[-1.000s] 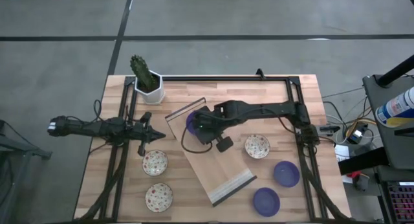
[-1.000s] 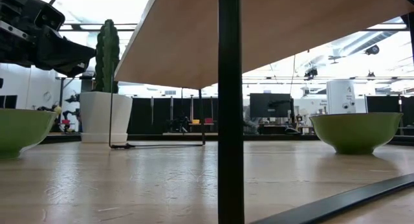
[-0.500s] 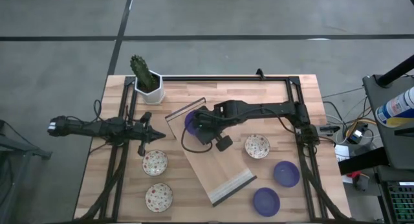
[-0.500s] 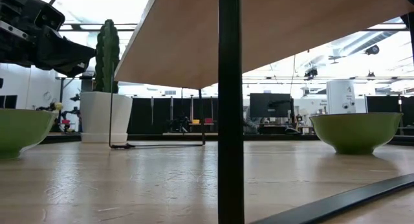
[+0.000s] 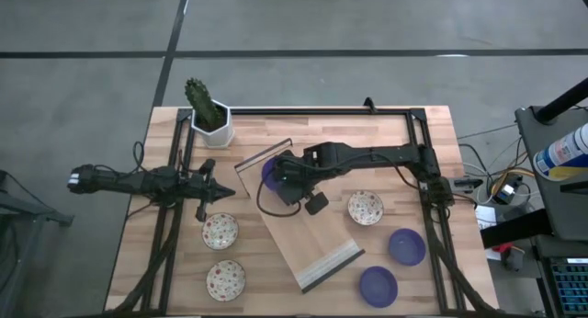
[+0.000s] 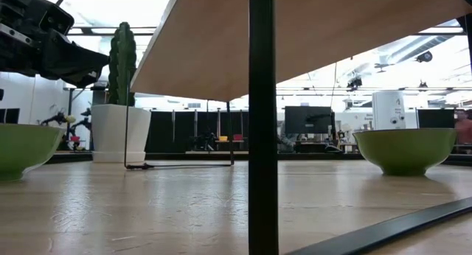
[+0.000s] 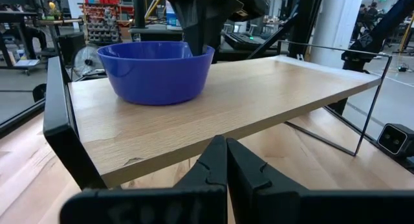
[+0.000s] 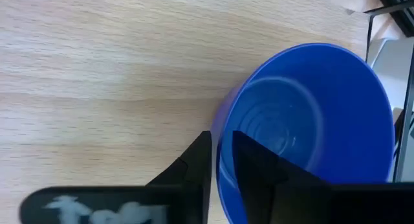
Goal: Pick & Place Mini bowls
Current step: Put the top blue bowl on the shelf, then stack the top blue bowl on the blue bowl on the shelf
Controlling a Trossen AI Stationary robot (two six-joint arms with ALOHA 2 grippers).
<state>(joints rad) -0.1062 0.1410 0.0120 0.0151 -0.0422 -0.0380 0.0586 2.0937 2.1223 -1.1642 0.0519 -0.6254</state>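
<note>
A cobalt blue mini bowl (image 5: 270, 173) stands upright on a raised wooden board (image 5: 312, 235); it also shows in the left wrist view (image 7: 157, 72) and the right wrist view (image 8: 304, 127). My right gripper (image 8: 220, 146) is over it, shut on its rim. My left gripper (image 7: 226, 162) is shut and empty at the table's left (image 5: 217, 195), level with the board's edge. Three white floral bowls (image 5: 220, 230) (image 5: 225, 279) (image 5: 366, 207) and two more blue bowls (image 5: 406, 246) (image 5: 378, 284) rest on the table. My right gripper pinches the blue bowl's rim (image 8: 218, 160) on one side, one finger inside the bowl (image 8: 255, 169) and one outside (image 8: 197, 166). The fingers come from above, pointing down. The bowl sits upright with its base on the wooden board (image 7: 194, 114).
A cactus in a white hexagonal pot (image 5: 209, 116) stands at the table's far left corner. A black frame (image 5: 303, 109) runs around the table. The board stands on thin black legs (image 7: 372, 101) above the table top.
</note>
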